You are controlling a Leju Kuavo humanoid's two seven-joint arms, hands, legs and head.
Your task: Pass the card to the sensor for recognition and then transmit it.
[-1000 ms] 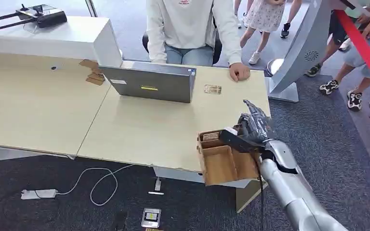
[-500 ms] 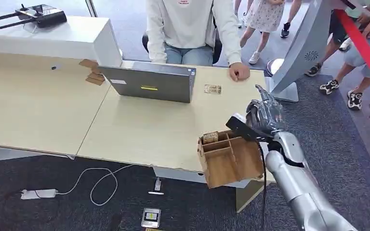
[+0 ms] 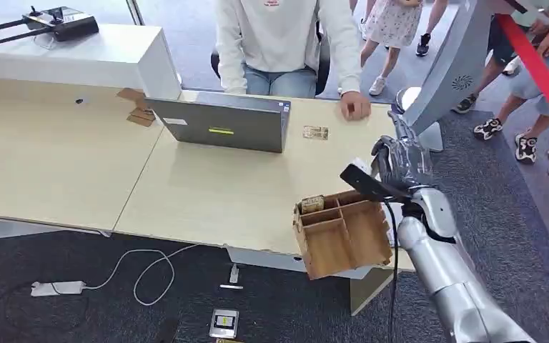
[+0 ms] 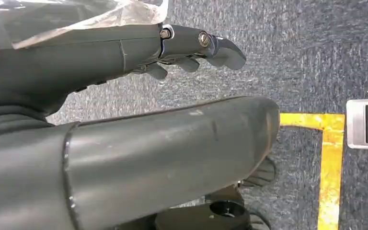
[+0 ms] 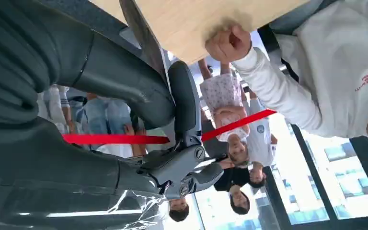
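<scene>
1. The card (image 3: 362, 183) is a thin, flat piece. The right hand (image 3: 399, 166) pinches it; it is clear of the desk (image 3: 207, 200). In the right wrist view it shows edge-on as a dark blade (image 5: 143, 36) between thumb and fingers.
2. A small tan, patterned flat piece (image 3: 315, 132) lies on the desk, ahead of the fingertips and well to their left; whether it is the sensor cannot be told.

Matt pale wood-look table (image 3: 207, 193), a wooden organizer box (image 3: 343, 232), and a seemingly brushed-metal laptop (image 3: 221, 125).
</scene>
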